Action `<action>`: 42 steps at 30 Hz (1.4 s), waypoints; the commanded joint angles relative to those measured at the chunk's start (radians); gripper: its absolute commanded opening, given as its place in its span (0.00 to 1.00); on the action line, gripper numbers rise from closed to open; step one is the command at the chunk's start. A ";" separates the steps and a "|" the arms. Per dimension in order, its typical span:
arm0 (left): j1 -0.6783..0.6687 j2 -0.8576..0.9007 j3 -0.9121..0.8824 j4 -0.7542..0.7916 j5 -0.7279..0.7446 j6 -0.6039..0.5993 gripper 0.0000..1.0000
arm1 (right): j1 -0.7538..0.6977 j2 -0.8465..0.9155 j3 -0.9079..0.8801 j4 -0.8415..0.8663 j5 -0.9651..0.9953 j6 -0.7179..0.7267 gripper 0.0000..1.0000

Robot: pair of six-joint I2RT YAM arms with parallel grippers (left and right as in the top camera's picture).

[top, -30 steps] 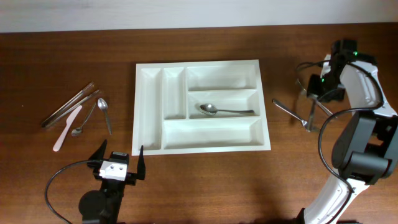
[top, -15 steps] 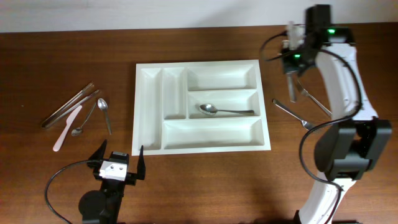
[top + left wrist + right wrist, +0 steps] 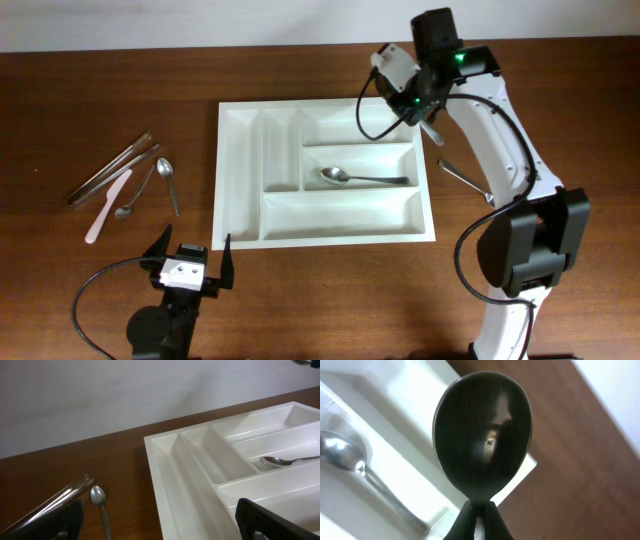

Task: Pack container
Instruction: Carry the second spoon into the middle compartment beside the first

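- The tray (image 3: 226,180) lies flat in the middle of the counter (image 3: 330,300), with two narrow slots on its left side and three long ones on its right.
- One spoon (image 3: 350,178) already lies in the tray's middle long slot.
- The right fingers (image 3: 461,527) are clamped together on the neck of a second spoon (image 3: 482,435). Its bowl hangs over the tray's far right corner.
- The left fingers (image 3: 55,522) stand wide apart and hold nothing, just off the tray's near left corner.
- Well to the left of the tray lie tongs (image 3: 110,168), a pale plastic knife (image 3: 106,205) and two small spoons (image 3: 166,180).
- Near the tray's right edge lies one more metal piece (image 3: 465,180), too thin to name.
- The step in hand looks like carrying the held spoon in for placing, with most of the packing not yet done.
- The next move likely calls for bringing it over the middle slot and turning its handle along the slot. It should then be lowered close to the floor before the fingers part.
- Let go at the rim, it could tip out onto the counter.
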 commanded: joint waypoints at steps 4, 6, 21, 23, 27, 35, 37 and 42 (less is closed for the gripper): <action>0.003 -0.008 -0.008 0.003 -0.003 -0.012 0.99 | 0.034 -0.008 0.022 0.051 0.021 -0.126 0.04; 0.003 -0.008 -0.008 0.003 -0.003 -0.012 0.99 | 0.037 -0.007 0.021 0.060 0.020 -0.126 0.04; 0.003 -0.008 -0.008 0.003 -0.003 -0.012 0.99 | 0.056 0.011 0.016 0.047 -0.011 -0.155 0.04; 0.003 -0.008 -0.008 0.003 -0.003 -0.012 0.99 | 0.056 0.013 0.016 0.041 -0.018 -0.166 0.04; 0.003 -0.008 -0.008 0.003 -0.003 -0.012 0.99 | 0.056 0.014 0.016 0.027 -0.035 -0.205 0.04; 0.003 -0.008 -0.008 0.003 -0.003 -0.012 0.99 | 0.057 0.064 0.009 -0.045 -0.171 -0.310 0.04; 0.003 -0.008 -0.008 0.003 -0.003 -0.012 0.99 | 0.061 0.093 0.009 -0.077 -0.183 -0.320 0.04; 0.003 -0.008 -0.008 0.003 -0.003 -0.012 0.99 | 0.089 0.154 0.007 -0.128 -0.227 -0.360 0.04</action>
